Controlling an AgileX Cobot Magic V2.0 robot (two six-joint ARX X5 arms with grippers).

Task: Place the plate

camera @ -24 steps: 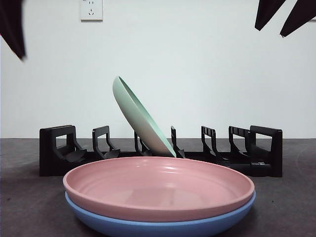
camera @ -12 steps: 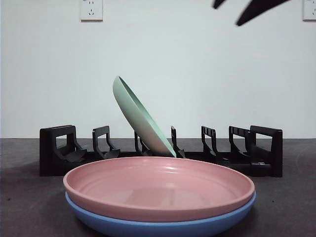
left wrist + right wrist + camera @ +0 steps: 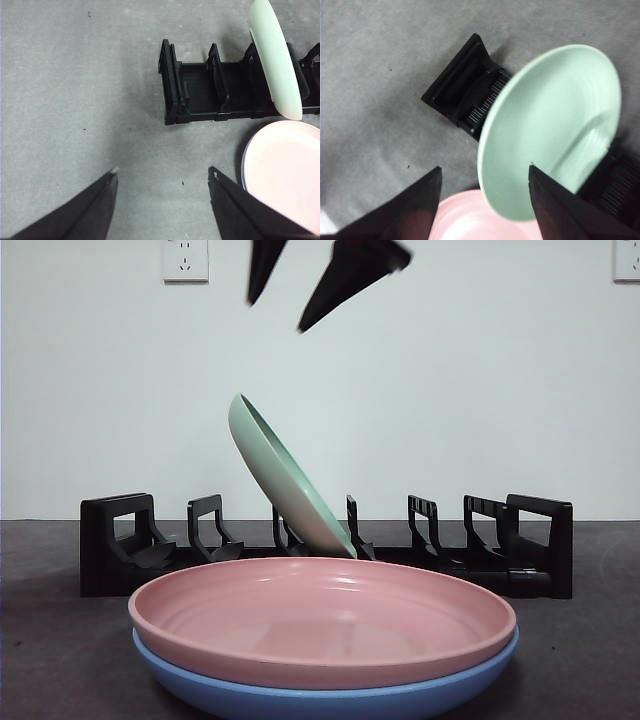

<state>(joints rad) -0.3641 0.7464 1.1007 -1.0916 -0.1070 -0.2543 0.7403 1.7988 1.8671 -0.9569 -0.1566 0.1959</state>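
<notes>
A pale green plate (image 3: 285, 480) leans tilted in a middle slot of the black rack (image 3: 530, 550). In front of the rack a pink plate (image 3: 320, 615) lies stacked on a blue plate (image 3: 330, 695). My right gripper (image 3: 275, 317) hangs open and empty high above the green plate (image 3: 555, 125); its wrist view looks down on that plate's hollow side, the rack's end (image 3: 465, 90) and the pink plate's rim (image 3: 465, 220). My left gripper (image 3: 163, 170) is open and empty over bare table, beside the rack's end (image 3: 195, 95), with the green plate (image 3: 275, 60) and pink plate (image 3: 285, 175) off to its side.
The rack has several vacant slots on both sides of the green plate. A white wall with an outlet (image 3: 185, 258) rises behind the dark grey table (image 3: 40, 640). Bare tabletop (image 3: 75, 100) lies beyond the rack's end.
The right gripper has swept from the front view's top right corner leftward and lower, to above the green plate. The black tip at the top left has left that view.
</notes>
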